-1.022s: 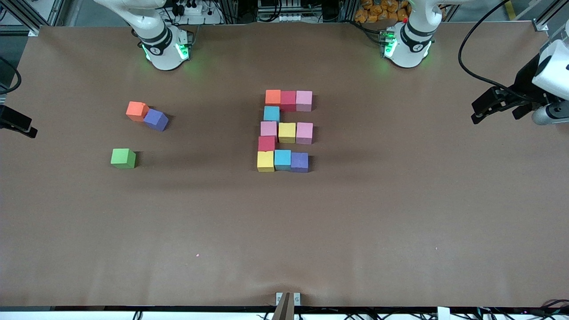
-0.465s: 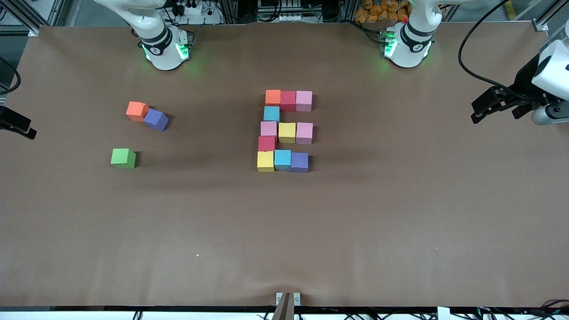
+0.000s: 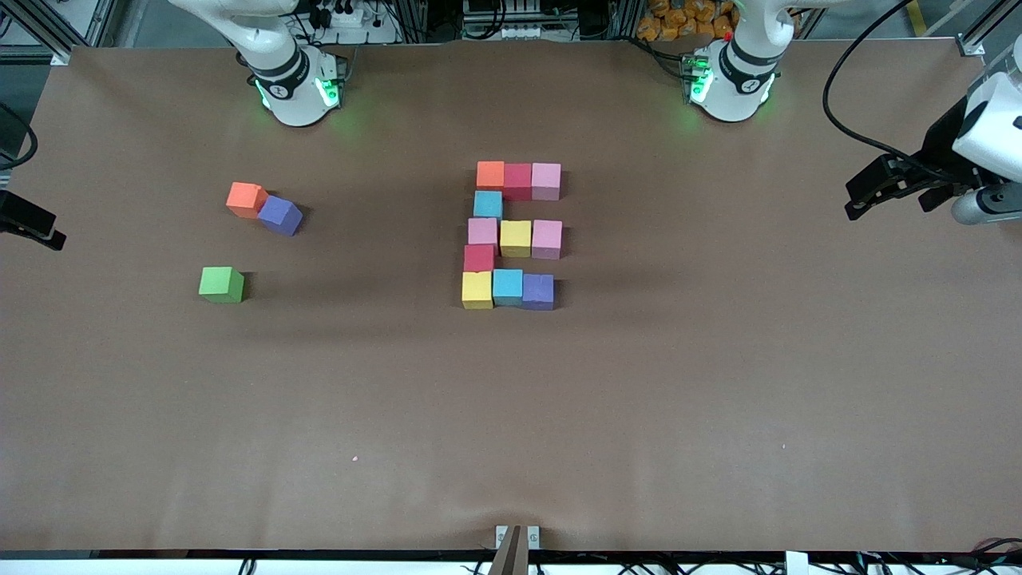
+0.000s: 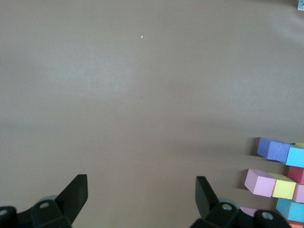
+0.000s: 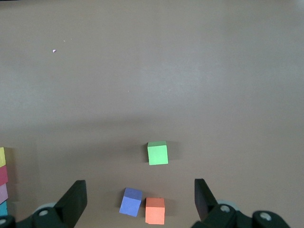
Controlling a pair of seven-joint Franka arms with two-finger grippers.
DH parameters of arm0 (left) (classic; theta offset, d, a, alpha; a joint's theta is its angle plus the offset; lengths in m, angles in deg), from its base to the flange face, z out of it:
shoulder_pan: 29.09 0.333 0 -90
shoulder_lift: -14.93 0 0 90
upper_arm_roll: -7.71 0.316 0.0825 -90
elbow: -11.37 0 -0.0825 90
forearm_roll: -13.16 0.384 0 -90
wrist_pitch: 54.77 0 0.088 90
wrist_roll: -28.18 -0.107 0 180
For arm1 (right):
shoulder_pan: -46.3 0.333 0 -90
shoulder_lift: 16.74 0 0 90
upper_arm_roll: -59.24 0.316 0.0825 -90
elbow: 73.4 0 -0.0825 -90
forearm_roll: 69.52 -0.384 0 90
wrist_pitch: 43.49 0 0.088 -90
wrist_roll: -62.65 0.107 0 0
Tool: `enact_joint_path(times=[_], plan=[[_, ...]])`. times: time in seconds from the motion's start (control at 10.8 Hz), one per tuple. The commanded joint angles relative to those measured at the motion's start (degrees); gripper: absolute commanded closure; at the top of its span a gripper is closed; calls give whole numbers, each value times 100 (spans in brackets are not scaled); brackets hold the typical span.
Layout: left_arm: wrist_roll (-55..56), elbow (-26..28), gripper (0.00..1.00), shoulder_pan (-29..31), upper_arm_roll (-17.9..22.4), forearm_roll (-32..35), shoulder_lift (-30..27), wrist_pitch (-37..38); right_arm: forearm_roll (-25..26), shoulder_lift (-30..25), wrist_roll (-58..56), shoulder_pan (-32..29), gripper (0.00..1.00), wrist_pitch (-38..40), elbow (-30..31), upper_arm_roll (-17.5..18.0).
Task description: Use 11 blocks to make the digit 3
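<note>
Standing at the middle of the table, the blocks form the digit 3, five rows tall. Its row farthest from the front camera is orange, red and pink; a single blue cube links it to a middle row of pink, yellow and pink; a single red cube links that to the nearest row of yellow, blue and purple. Both linking cubes sit on the side toward the right arm's end (so from the front camera the figure reads mirrored). No writing or label can be read on any cube.

Three loose cubes lie well apart from the figure, toward the right arm's end: an orange cube touching a purple-blue cube, and a green cube nearer the front camera.

Bare brown table surrounds the figure on every side, widest toward the left arm's end.

The left hand hangs over bare table toward the left arm's end, fingers apart and holding nothing. The right hand hangs over its own end of the table, above the loose cubes, fingers likewise apart and empty.
</note>
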Motion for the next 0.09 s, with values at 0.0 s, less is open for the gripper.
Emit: enact_joint_path(times=[0.0], plan=[[-29,-54,0,-36,-15,-39,43,141,-58,0,50,4,0,-13,-25,7]])
